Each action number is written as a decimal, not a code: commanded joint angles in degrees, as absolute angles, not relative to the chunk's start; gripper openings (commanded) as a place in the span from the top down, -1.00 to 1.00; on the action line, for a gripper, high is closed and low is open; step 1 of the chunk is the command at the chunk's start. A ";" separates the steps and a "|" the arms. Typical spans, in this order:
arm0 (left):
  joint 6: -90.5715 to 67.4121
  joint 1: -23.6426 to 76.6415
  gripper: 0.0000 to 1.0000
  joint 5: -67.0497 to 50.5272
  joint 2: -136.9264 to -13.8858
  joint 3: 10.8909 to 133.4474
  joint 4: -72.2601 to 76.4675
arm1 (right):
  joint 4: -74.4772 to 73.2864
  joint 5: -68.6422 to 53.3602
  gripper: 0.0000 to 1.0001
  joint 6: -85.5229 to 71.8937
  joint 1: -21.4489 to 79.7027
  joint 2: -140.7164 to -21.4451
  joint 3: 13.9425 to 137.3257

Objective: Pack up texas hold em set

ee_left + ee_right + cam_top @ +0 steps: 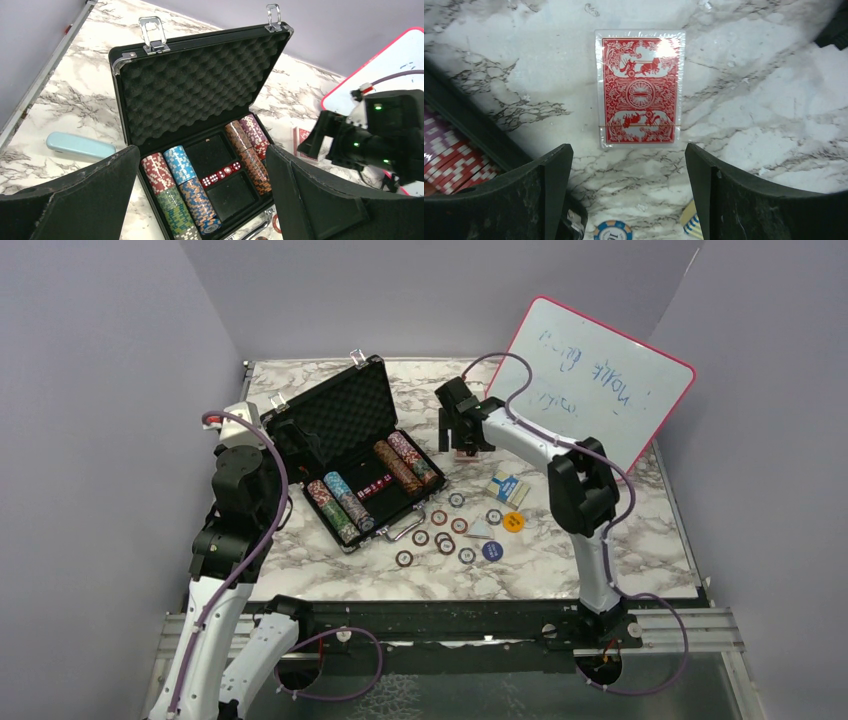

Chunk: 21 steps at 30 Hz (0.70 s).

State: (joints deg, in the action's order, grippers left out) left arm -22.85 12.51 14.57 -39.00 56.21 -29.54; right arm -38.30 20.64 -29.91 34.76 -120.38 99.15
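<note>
**Progress: chips and dice in, cards and loose pieces out**

Case (345,415) stands open on the table (600,550), left of the middle. Rows of chips (177,197) fill both its sides, and red dice (222,173) lie in the middle strip. The 2 pockets beside the dice look empty. The red deck (640,87) lies just right of the case, under the right gripper (628,155), whose jaws are spread wide and hold nothing. The blue deck (509,488) and the loose chips and buttons (445,535) wait on the table. The left gripper (202,155) is spread too, empty, facing the case. Closing the case also remains.
</note>
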 commanded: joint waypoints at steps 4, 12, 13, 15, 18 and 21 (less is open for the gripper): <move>-23.66 12.79 -0.98 12.36 -38.69 55.98 -29.39 | -40.66 21.57 -0.74 -29.06 33.99 -127.16 103.78; -24.52 12.75 -0.98 11.95 -40.11 56.80 -29.33 | -34.84 19.28 -0.76 -28.60 31.63 -126.31 98.15; -24.65 12.78 -0.98 12.02 -40.24 56.88 -29.34 | -34.36 18.42 -0.73 -27.85 31.55 -126.63 98.16; -24.85 12.75 -0.98 11.96 -40.43 56.99 -29.30 | -33.70 16.66 -0.62 -26.08 31.50 -127.31 98.69; -24.87 12.79 -0.98 11.70 -40.58 57.17 -29.33 | -32.89 14.60 -0.32 -24.12 31.47 -127.56 99.07; -24.96 12.78 -0.98 11.37 -40.56 57.37 -29.38 | -31.21 12.26 -0.08 -21.41 31.45 -126.43 98.48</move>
State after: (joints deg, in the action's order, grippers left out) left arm -24.45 12.51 12.99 -40.95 56.18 -29.56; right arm -34.59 16.60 -25.61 31.40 -126.87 99.26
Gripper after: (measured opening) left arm 0.990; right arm 0.659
